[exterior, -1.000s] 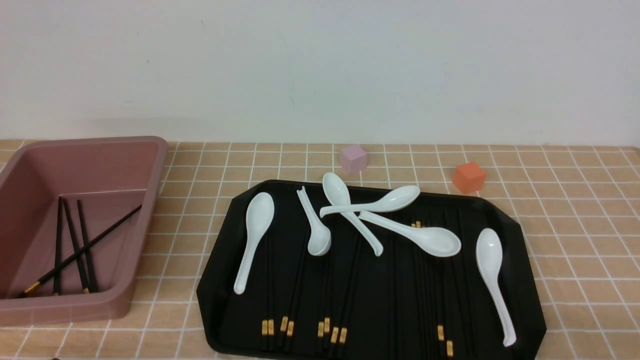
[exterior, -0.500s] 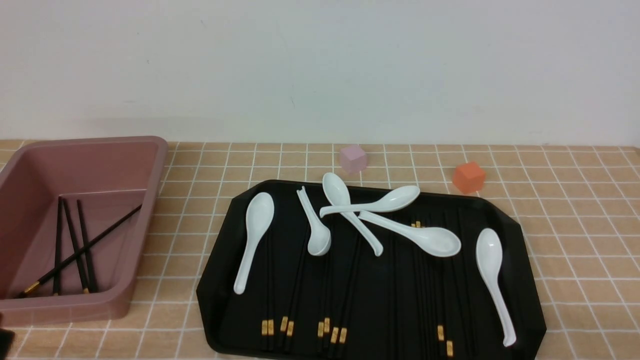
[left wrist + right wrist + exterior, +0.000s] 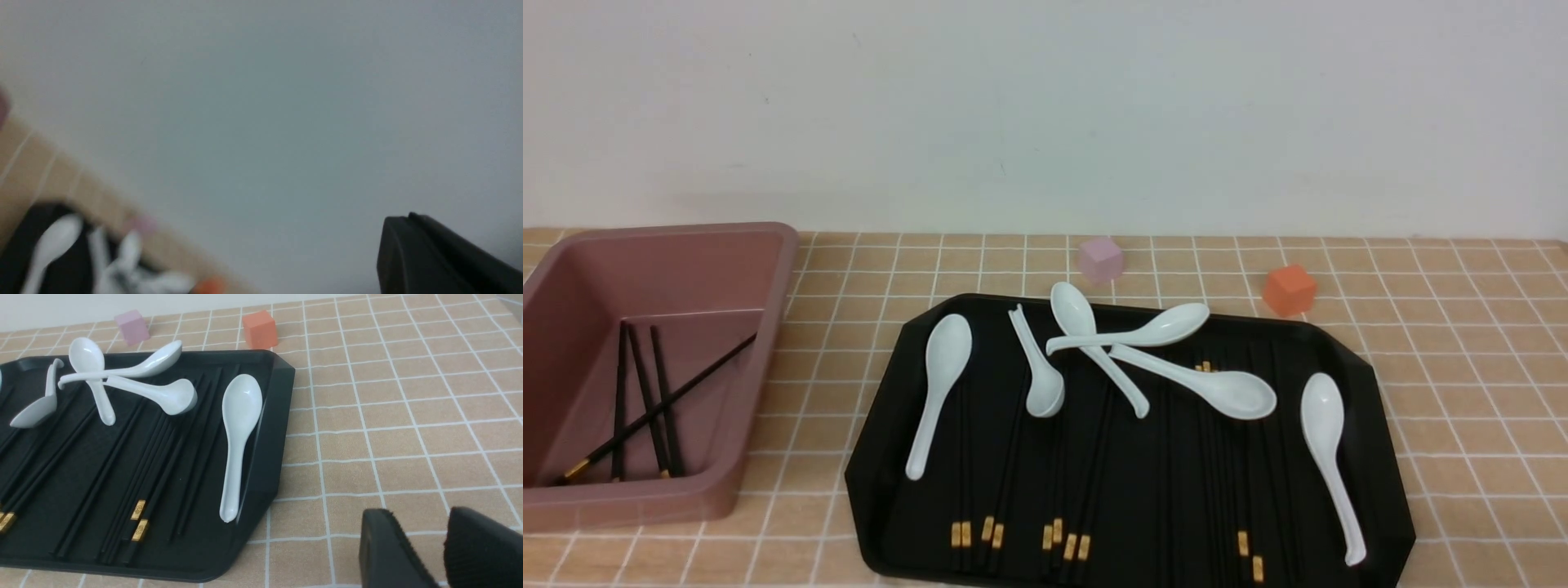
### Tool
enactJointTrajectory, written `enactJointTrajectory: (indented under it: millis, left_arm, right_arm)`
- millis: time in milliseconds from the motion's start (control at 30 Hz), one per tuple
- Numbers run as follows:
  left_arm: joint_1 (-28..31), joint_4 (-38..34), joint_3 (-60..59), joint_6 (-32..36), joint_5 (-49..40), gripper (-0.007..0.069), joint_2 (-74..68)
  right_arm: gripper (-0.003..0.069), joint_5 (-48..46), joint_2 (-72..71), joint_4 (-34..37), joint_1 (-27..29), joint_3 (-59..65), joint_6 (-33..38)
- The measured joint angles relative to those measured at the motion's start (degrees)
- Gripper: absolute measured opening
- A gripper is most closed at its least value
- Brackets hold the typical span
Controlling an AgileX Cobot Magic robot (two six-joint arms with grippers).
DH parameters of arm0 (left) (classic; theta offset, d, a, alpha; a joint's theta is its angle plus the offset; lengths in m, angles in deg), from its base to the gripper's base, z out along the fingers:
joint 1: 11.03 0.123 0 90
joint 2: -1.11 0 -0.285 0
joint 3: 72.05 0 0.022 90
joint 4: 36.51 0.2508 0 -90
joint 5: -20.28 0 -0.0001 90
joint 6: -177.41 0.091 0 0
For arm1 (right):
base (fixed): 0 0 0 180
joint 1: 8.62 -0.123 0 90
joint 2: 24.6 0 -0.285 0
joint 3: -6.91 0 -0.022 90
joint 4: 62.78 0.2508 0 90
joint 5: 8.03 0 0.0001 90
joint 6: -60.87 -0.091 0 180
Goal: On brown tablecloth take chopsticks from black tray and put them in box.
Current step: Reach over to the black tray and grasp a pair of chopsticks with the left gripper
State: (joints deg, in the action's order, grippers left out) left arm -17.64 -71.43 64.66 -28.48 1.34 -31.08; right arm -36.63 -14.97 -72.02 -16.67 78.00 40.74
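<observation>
Since the chopsticks (image 3: 998,536) look light, stiff and probably slippery, pinching mid-shaft seems best, with left gripper (image 3: 408,216) closed, right gripper (image 3: 421,512) partly open, both empty.

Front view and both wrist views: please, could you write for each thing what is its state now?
box: upright, open-topped, four chopsticks inside
black tray: flat, holding spoons and more chopsticks
white spoons: six, lying in the tray, some crossing
tablecloth: spread out
pink cube: resting on the cloth
orange cube: resting on the cloth
left gripper: shut
right gripper: open, holding nothing
</observation>
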Motion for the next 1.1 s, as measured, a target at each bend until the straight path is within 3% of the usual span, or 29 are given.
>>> enactJointTrajectory:
  millis: [167,233,333,367,533,667,967,1100]
  left_arm:
    - [0.0,9.0,13.6,6.7,-32.7,-0.0013,-29.6]
    - [-0.2,10.2,17.1,9.3,-37.0,-0.0013,-38.1]
    - [-2.2,10.2,19.7,10.9,-37.8,-0.0013,-45.6]
    - [-5.2,10.2,21.6,10.5,-37.6,-0.0013,-49.8]
    - [-13.1,10.1,27.1,4.6,-37.7,-0.0013,-61.9]
    - [-17.9,14.1,33.4,1.1,-37.8,0.0006,-73.9]
    - [-21.4,30.6,41.2,-12.2,-37.2,0.0232,-84.1]
    - [-21.2,33.8,41.5,-14.8,-33.4,0.0283,-84.8]
  right_arm:
    - [0.024,0.0,0.0,0.0,0.0,0.0,0.0]
    - [0.024,0.0,0.0,0.0,0.0,0.0,0.0]
    - [0.024,0.0,0.0,0.0,0.0,0.0,0.0]
    - [0.024,0.0,0.0,0.0,0.0,0.0,0.0]
    - [0.024,0.0,0.0,0.0,0.0,0.0,0.0]
    - [0.024,0.0,0.0,0.0,0.0,0.0,0.0]
    - [0.024,0.0,0.0,0.0,0.0,0.0,0.0]
    - [0.024,0.0,0.0,0.0,0.0,0.0,0.0]
